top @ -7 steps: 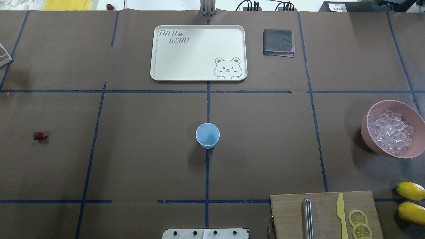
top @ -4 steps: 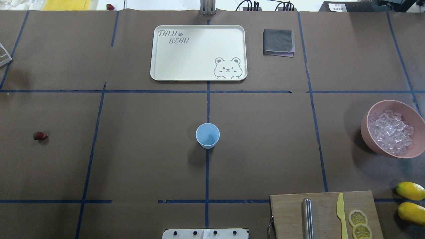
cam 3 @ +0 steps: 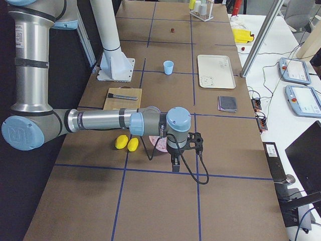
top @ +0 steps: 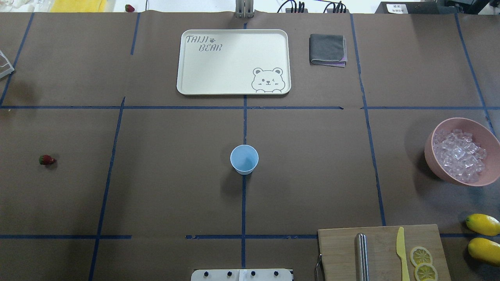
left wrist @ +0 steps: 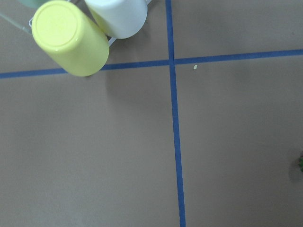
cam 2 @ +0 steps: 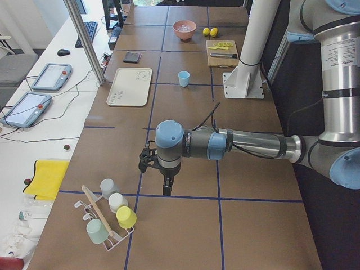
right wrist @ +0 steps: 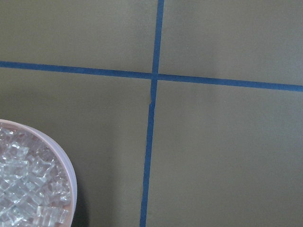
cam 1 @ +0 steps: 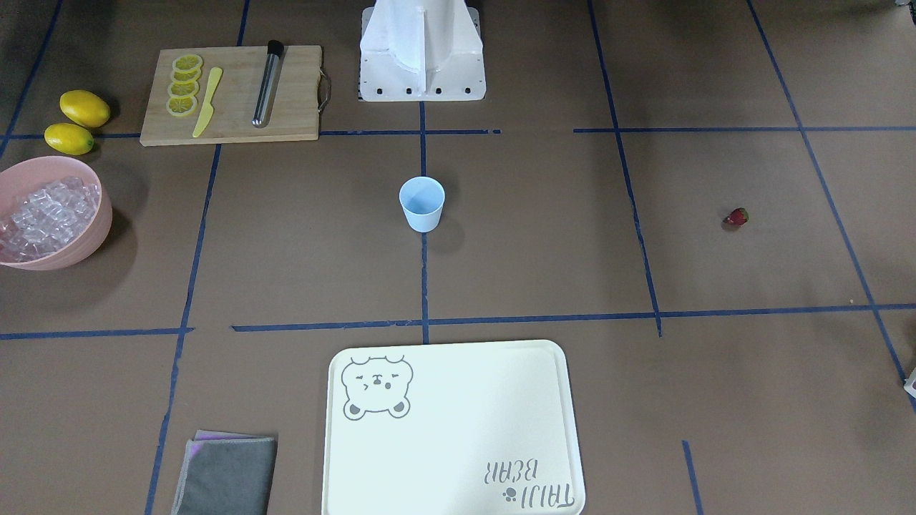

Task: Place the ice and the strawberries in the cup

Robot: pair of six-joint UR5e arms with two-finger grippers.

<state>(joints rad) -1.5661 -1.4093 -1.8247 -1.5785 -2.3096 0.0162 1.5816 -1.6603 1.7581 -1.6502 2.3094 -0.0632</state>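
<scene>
The pale blue cup (top: 244,159) stands upright and empty at the table's middle, also in the front view (cam 1: 421,204). One small red strawberry (top: 46,159) lies alone far to the left (cam 1: 736,217). The ice (top: 459,154) fills a pink bowl (top: 439,169) at the right edge and shows in the right wrist view (right wrist: 28,189). My left gripper (cam 2: 167,190) hangs over the table's left end. My right gripper (cam 3: 175,164) hangs beside the bowl. Both show only in the side views, so I cannot tell if they are open or shut.
A cream bear tray (top: 234,62) and a folded grey cloth (top: 327,49) lie at the back. A cutting board (top: 340,249) holds a metal rod, yellow knife and lemon slices. Two lemons (top: 483,224) lie beside it. A rack of cups (cam 2: 107,219) stands at the left end.
</scene>
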